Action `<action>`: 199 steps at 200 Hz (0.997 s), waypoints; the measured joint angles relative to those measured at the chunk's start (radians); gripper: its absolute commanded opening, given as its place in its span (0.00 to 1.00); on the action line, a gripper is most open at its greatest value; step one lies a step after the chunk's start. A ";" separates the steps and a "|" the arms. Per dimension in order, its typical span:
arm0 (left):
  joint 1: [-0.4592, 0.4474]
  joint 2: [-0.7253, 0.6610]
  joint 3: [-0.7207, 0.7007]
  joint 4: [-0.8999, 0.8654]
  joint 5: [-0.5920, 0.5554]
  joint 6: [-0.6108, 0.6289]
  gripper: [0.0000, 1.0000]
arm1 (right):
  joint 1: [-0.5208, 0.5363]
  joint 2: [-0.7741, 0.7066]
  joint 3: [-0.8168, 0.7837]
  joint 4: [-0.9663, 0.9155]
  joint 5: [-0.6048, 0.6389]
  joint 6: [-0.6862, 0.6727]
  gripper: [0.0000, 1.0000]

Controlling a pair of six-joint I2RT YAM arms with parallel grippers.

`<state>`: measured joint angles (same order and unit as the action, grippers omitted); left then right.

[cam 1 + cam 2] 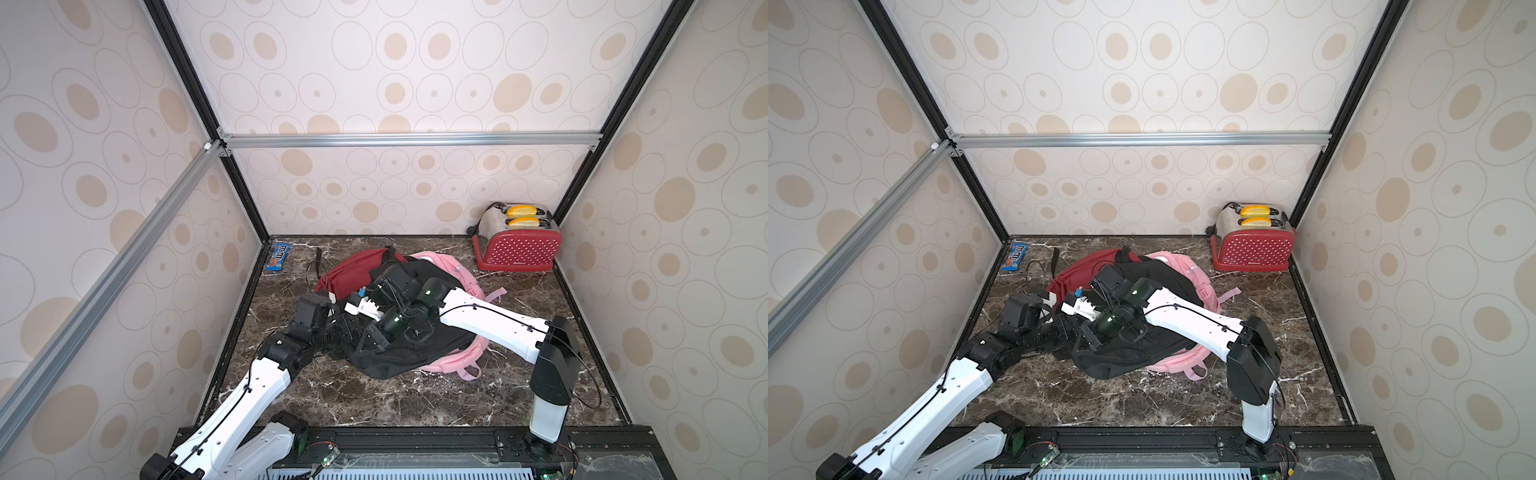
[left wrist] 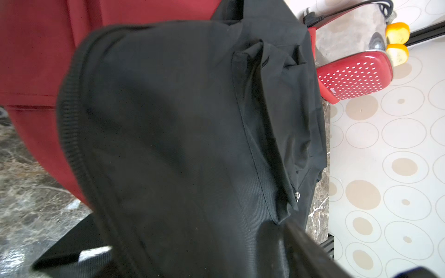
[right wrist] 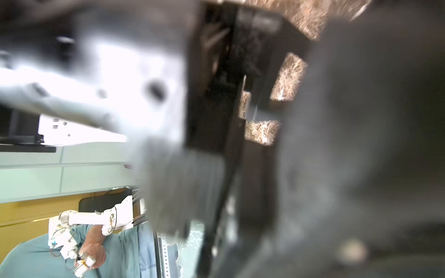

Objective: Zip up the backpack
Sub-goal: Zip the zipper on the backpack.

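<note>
A black backpack (image 1: 399, 357) lies mid-table in both top views, on top of a red and a pink one. My left gripper (image 1: 360, 308) sits at its left side. In the left wrist view its fingers (image 2: 310, 250) stand wide apart, open, with black fabric (image 2: 168, 144) spread between them. There a zipper line (image 2: 65, 134) curves along the bag's rim, and a small silver slider (image 2: 298, 195) sits at the end of a gaping pocket seam. My right gripper (image 1: 376, 337) reaches across, held high over the bag's front-left part. It is shut. Its wrist view is blurred, so anything it holds is hidden.
The red backpack (image 1: 353, 266) sticks out at the back left and the pink backpack (image 1: 457, 357) at the right. A red dotted toaster (image 1: 517, 245) with yellow bread stands in the back right corner. A blue candy packet (image 1: 279, 257) lies at the back left. Walls enclose three sides.
</note>
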<state>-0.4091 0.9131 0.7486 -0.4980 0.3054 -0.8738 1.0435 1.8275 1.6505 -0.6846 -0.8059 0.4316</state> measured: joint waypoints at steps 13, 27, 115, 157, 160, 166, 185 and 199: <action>-0.002 -0.020 0.009 -0.006 -0.006 0.007 0.93 | -0.012 -0.016 -0.006 0.010 0.002 0.002 0.00; -0.002 -0.049 0.020 -0.017 -0.022 0.016 0.95 | -0.026 -0.019 -0.008 0.018 0.002 0.003 0.00; 0.000 0.002 0.044 -0.018 -0.041 0.031 0.95 | -0.058 -0.082 -0.088 0.017 0.030 0.002 0.00; 0.087 0.026 0.045 -0.037 -0.005 0.047 0.95 | -0.058 -0.128 -0.113 0.010 0.054 -0.003 0.00; 0.096 0.027 0.047 -0.043 -0.005 0.050 0.95 | -0.058 -0.129 -0.113 0.010 0.055 -0.003 0.00; 0.113 0.027 0.049 -0.056 -0.001 0.054 0.96 | -0.058 -0.129 -0.113 0.011 0.056 -0.003 0.00; 0.144 0.027 0.055 -0.065 0.016 0.056 0.96 | -0.058 -0.130 -0.113 0.010 0.060 -0.003 0.00; 0.147 0.037 0.053 -0.054 0.049 0.047 0.96 | -0.058 -0.130 -0.113 0.009 0.062 -0.003 0.00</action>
<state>-0.2623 0.9501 0.8021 -0.5518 0.3542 -0.8272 0.9859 1.6974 1.5375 -0.6758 -0.7441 0.4282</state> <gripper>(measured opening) 0.960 0.044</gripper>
